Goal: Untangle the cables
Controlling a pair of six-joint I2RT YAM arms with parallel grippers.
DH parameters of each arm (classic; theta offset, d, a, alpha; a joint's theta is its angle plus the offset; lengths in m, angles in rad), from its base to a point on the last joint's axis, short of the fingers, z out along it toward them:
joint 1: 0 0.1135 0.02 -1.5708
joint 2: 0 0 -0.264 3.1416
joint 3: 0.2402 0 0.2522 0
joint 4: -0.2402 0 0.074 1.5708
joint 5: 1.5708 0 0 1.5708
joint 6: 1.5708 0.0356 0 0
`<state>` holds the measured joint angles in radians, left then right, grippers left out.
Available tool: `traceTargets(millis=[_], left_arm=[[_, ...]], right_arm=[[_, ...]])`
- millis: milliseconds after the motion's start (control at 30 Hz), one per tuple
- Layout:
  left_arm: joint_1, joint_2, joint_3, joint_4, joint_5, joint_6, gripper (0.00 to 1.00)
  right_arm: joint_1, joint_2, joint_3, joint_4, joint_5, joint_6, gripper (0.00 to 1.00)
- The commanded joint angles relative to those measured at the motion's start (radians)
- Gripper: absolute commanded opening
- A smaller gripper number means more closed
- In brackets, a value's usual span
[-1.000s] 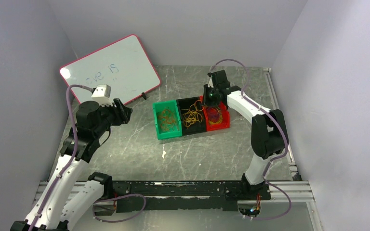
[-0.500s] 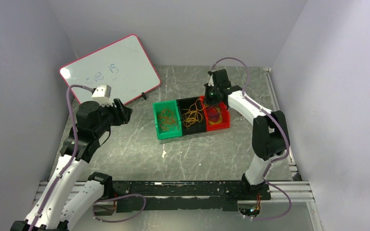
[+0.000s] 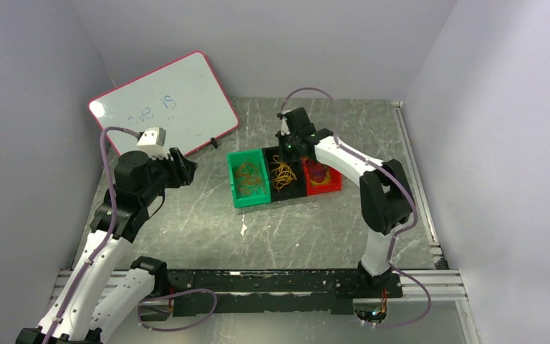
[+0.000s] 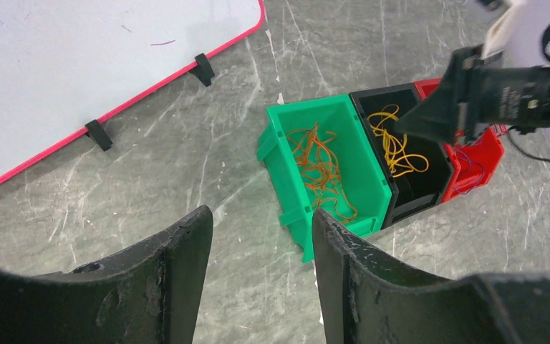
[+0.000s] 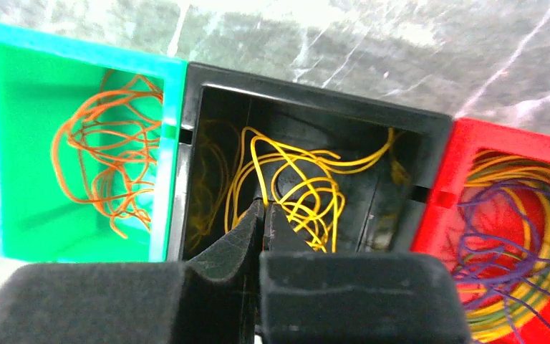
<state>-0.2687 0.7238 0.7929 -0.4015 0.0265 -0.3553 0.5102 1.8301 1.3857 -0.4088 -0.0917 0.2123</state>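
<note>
The yellow cables (image 5: 293,186) lie in the black bin (image 5: 315,100), directly under the tips of the right gripper (image 5: 263,208). Its fingers are pressed together among the strands, and I cannot tell whether one is pinched. Left of it, orange cables (image 5: 107,172) fill the green bin (image 5: 14,107). Right of it, purple and yellow cables (image 5: 523,215) coil in the red bin (image 5: 473,136). The left gripper (image 4: 259,215) hangs well apart, spread wide and holding nothing.

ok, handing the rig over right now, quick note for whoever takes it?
Left claw: open, empty, raised left of the bins.
Right claw: shut, tip in the black bin among the yellow wires; whether it pinches one is unclear.
Done: orange wires alone in the green bin, yellow in black.
Left: the mixed tangle of purple, yellow and green loops in the red bin.
</note>
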Motion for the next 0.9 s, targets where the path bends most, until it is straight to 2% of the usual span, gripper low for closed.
traceTargets(millis=[0, 267, 500, 867], left_arm=[[0.011, -0.006, 0.001, -0.003, -0.006, -0.002, 0.58], [0.011, -0.011, 0.0, -0.01, -0.01, -0.002, 0.58], [0.011, -0.006, -0.001, -0.007, -0.008, -0.002, 0.58], [0.011, -0.007, -0.008, -0.001, -0.004, -0.002, 0.58]], right_arm=[[0.029, 0.081, 0.022, -0.036, 0.036, -0.018, 0.0], [0.047, 0.15, 0.03, -0.028, 0.053, -0.015, 0.0], [0.047, 0.147, 0.028, -0.023, 0.061, -0.012, 0.0], [0.047, 0.062, 0.047, -0.028, 0.05, -0.004, 0.33]])
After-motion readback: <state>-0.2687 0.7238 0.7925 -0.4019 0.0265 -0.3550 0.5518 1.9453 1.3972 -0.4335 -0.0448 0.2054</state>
